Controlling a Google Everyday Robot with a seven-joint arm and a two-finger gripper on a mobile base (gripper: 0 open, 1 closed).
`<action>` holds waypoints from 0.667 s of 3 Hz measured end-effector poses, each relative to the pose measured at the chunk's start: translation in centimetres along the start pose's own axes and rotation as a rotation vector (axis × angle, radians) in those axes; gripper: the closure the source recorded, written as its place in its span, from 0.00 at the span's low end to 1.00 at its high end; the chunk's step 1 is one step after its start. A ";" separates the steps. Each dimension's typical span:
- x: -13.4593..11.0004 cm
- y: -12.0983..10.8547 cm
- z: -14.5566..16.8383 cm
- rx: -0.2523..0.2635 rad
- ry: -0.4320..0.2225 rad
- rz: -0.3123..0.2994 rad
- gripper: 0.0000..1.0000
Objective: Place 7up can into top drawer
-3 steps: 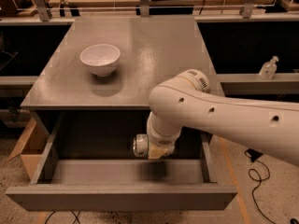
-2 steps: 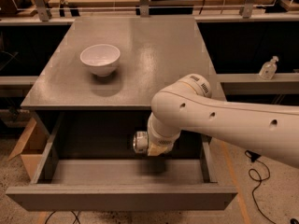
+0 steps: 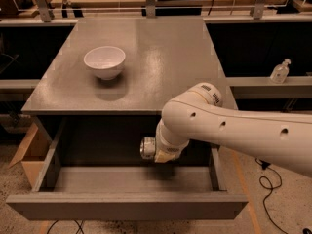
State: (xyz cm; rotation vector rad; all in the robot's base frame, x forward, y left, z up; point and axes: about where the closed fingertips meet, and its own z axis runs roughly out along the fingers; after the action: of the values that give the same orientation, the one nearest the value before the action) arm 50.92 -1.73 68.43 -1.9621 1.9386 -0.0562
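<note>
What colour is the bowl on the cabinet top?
Plain white bowl, camera view; gripper is over the open top drawer.

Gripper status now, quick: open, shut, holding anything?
Gripper: cannot be told. It is low inside the open top drawer, mostly hidden behind the arm.

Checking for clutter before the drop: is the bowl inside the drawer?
No, the white bowl sits on the cabinet top, while the hand hangs inside the open top drawer.
</note>
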 end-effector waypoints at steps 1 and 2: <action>0.0 0.0 -0.1 0.002 0.001 -0.001 0.51; 0.0 0.0 -0.2 0.004 0.002 -0.002 0.27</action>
State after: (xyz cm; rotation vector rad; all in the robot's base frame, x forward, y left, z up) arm 50.85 -1.77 68.62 -1.9619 1.9361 -0.0621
